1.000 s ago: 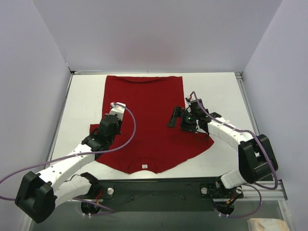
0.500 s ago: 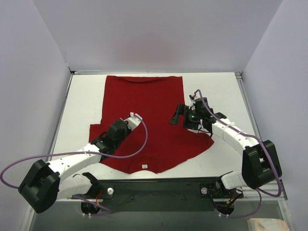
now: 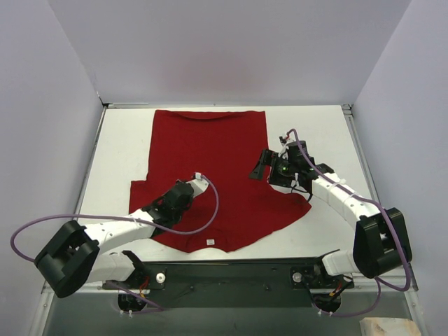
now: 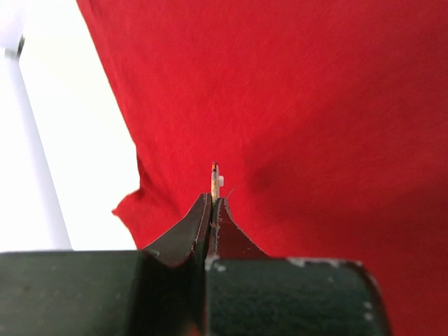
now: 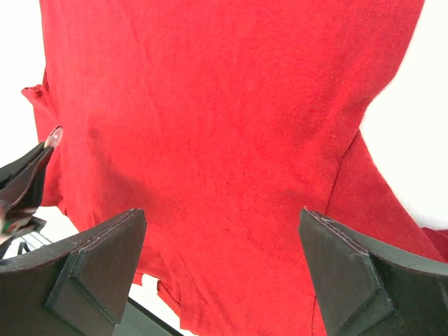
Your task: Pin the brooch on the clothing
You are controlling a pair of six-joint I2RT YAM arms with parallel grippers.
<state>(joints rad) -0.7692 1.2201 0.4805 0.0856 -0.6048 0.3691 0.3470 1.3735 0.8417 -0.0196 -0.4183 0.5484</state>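
Our two arms, the left arm (image 3: 115,229) and the right arm (image 3: 343,199), are smooth white shells joined by chunky black joint housings. A lilac cable (image 3: 63,216) loops loosely along each one to its wrist. Our left pincer (image 4: 212,203) is black, with two curved, tapering fingers (image 4: 189,231) scuffed pale at the edges. Our right pincer (image 5: 220,231) has broad, matte black, wedge-shaped fingers (image 5: 98,262).

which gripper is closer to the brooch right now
Left. The left gripper is shut on the brooch, pinching it edge-on at its fingertips above the red T-shirt. The right gripper hangs open farther across the T-shirt, well apart from the brooch.
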